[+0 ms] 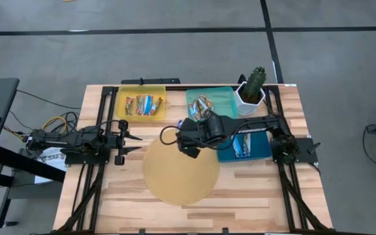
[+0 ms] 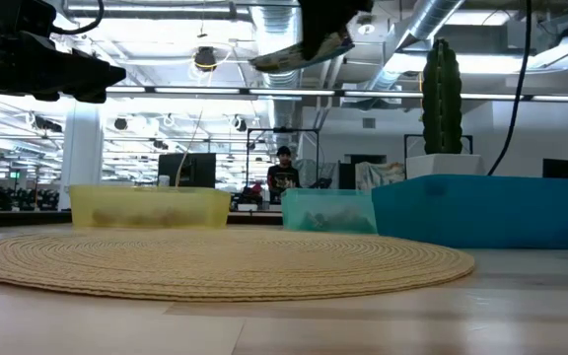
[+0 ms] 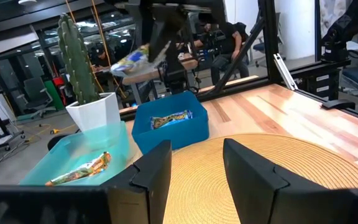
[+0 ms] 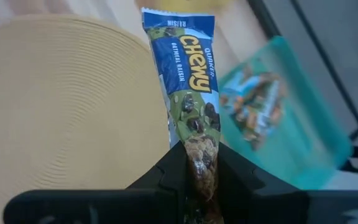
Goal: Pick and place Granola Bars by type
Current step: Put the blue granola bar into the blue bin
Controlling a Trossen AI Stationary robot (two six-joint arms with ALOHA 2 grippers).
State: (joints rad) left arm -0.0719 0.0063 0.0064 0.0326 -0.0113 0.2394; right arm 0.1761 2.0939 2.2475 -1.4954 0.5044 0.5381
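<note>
My right gripper (image 1: 180, 132) hangs above the far edge of the round woven mat (image 1: 180, 173), shut on a blue-and-white granola bar (image 4: 188, 68). That bar also shows raised in the left wrist view (image 3: 132, 62) and at the top of the low view (image 2: 299, 51). More bars lie in the yellow tray (image 1: 142, 103), the teal tray (image 1: 211, 103) and the blue tray (image 1: 247, 145). My left gripper (image 1: 134, 142) waits open at the mat's left edge, touching nothing. My right gripper pinches the blue-and-white bar by one end of its wrapper (image 4: 199, 146) between the two fingers (image 4: 173, 165). The fingers lie along the bar, which sticks straight out beyond the fingertips. It is lifted clear above the mat, roughly level with its free end slightly lower.
A cactus in a white pot (image 1: 252, 91) stands at the far right, between the teal and blue trays. The three trays line the far and right sides. The mat fills the table's middle. People and office furniture show in the room beyond (image 2: 282, 177).
</note>
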